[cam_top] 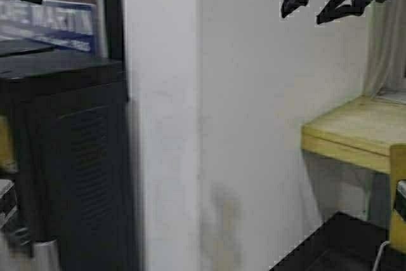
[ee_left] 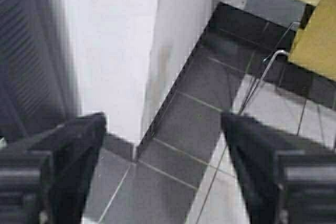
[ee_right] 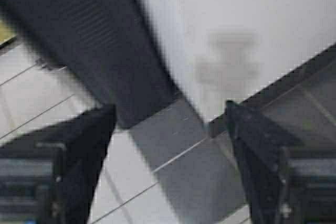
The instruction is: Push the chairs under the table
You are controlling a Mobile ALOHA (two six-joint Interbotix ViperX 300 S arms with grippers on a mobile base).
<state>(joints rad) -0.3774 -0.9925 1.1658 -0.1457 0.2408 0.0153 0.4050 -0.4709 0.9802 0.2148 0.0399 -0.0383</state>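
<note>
High view shows mostly a white wall pillar point(cam_top: 190, 118) filling the middle, with a dark slatted cabinet point(cam_top: 70, 157) to my left of it. Off at the right edge sits the bench point(cam_top: 355, 128), its pale-wood top and thick yellowish front edge running out of sight. Just below it, cut by the same edge, a strip of tan-yellow plywood is a chair point(cam_top: 398, 201); the left wrist view shows the corner of that chair and a thin chrome leg over dark floor tiles point(ee_left: 205, 124). A second chair shows in part at the high view's left edge, and I cannot tell how far the first already sits under the bench.

My right claw point(ee_right: 170, 150) hangs over the tiles near the pillar's foot, fingers wide apart and holding nothing. My left claw point(ee_left: 165, 156) is likewise spread and empty, looking down at the pillar's corner and skirting.

I judge the step in hand to be lining up, not pushing: I face the pillar, with the chair well off to my right. To do it well I should turn the base right until the chair's backrest is centred ahead, clear of the pillar, then press squarely so it slides straight.
</note>
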